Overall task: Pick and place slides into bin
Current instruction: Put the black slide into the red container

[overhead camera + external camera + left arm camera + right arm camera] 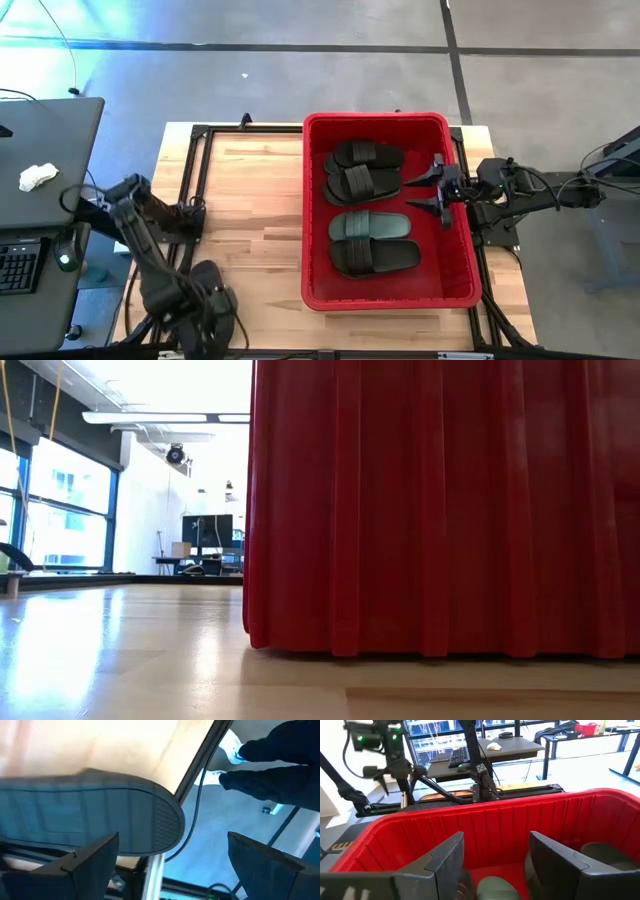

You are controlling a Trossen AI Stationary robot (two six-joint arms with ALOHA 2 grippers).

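The red bin [455,262] stands on the right half of the table and holds several slides: two black ones [365,155] [362,183] at the far end, a dark green one [370,226] and a black one [375,257] nearer. My right gripper [408,195] is open and empty over the bin's right side; its wrist view looks across the bin [485,827] to the room beyond. My left gripper [208,312] is open at the table's near left edge. In its wrist view [174,840] a dark slide's sole [90,815] lies just beyond one finger, by the table's edge. My left gripper's one finger [87,865] stands in front of the dark slide's sole; I cannot tell whether it touches it. The slide's rounded end [167,822] reaches to the table's frame rail.
The bin's red wall [440,510] fills most of the low view. A black desk with a keyboard and a white cloth [38,177] stands left of the table. A person's dark legs and white shoes [280,755] show on the floor beyond the table's edge.
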